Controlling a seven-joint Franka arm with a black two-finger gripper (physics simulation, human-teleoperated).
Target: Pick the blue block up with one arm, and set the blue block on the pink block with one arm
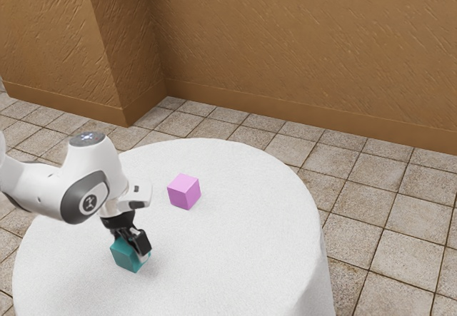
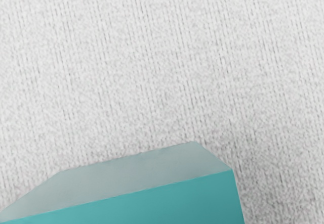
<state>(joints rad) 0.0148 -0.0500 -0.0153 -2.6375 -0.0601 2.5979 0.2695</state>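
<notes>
**A:** Status on the grab?

**B:** The gripper [image 1: 131, 243] is down on the blue block [image 1: 128, 261]. That's at the near side of the table [image 1: 271, 259], toward the exterior view's left. The block looks to be sitting on the cloth. Can't tell from here whether the grip is clamped or released.

**A:** Block vs hand?

**B:** Directly under it. The hand's black tip overlaps the block's top in the exterior view. In the wrist view the block's top face sits right below the camera, slightly off square.

**A:** How to do this step right?

**B:** My take: confirm a centred hold on two opposite flat faces, not corners, before lifting. Then go straight up, high enough to pass over the pink block [image 1: 184, 190]. That one is farther back, toward the exterior view's right, well apart from the blue one. Likely risk is that an off-square hold twists the cube, so it lands skewed.
</notes>
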